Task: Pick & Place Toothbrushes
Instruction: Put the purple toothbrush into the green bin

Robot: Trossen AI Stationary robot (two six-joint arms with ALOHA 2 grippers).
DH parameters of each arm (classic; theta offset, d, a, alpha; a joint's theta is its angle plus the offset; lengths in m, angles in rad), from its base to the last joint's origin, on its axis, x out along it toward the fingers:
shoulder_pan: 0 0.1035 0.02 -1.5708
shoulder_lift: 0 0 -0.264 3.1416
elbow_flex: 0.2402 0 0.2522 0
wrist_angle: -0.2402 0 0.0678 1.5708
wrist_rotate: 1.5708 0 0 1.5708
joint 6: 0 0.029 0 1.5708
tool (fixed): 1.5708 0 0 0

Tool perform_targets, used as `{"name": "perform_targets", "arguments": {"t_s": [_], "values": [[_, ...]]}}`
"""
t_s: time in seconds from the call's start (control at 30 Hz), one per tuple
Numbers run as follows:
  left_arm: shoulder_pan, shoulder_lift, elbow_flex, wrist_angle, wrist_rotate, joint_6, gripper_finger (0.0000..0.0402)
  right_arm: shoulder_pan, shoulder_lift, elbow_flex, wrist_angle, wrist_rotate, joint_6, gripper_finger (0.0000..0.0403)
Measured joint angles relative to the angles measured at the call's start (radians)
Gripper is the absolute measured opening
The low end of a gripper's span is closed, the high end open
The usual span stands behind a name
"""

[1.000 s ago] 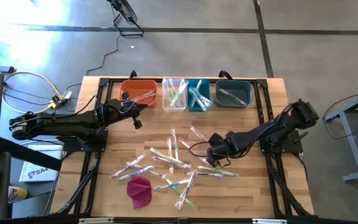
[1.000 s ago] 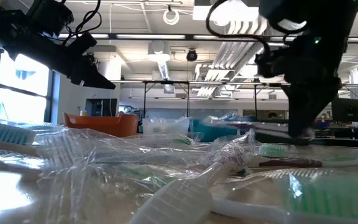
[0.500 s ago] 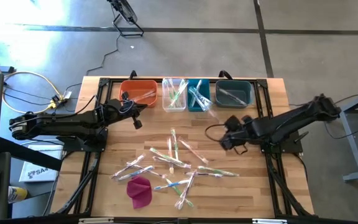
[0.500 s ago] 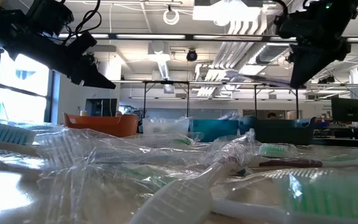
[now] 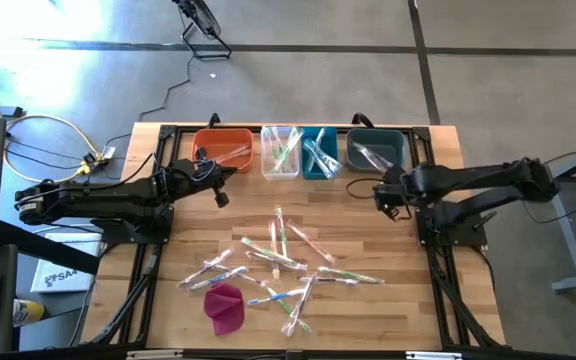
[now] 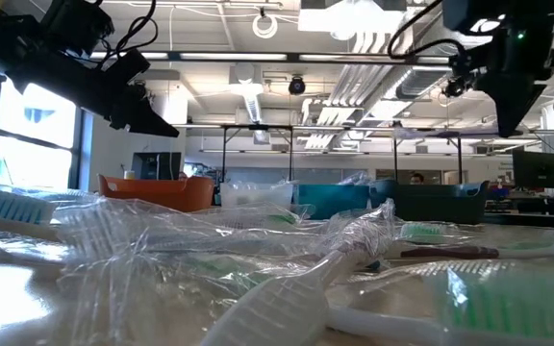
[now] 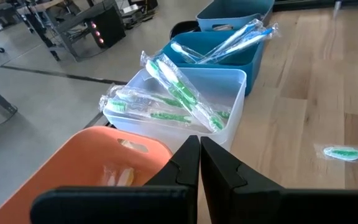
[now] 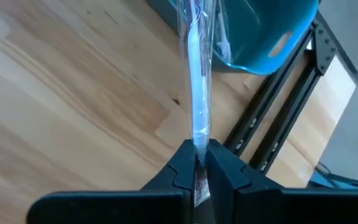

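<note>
Now the right hand pinches a wrapped toothbrush by its end.

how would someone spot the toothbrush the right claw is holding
Look at the row of four bins along the table's far edge. Just in front of the dark blue-grey bin, the right claw pinches one wrapped toothbrush. Unlike the scattered pile, it is lifted off the wood.

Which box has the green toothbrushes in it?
The clear box, second from the left in the row. Its toothbrushes have green bristles. The orange box beside it looks nearly empty, and the two blue boxes hold bluish ones.
</note>
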Motion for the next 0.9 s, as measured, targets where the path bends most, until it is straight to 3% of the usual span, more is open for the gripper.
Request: {"name": "perform_targets", "arguments": {"t_s": [0.47,0.9], "values": [[0.0,0.0,0.0,0.0,0.0,0.0,0.0009,-0.282,0.069,0.009,0.031,-0.002,-0.373,0.0013],[0.0,0.0,0.0,0.0,0.0,0.0,0.0009,-0.43,0.317,0.237,-0.07,0.071,-0.645,0.0013]]}}
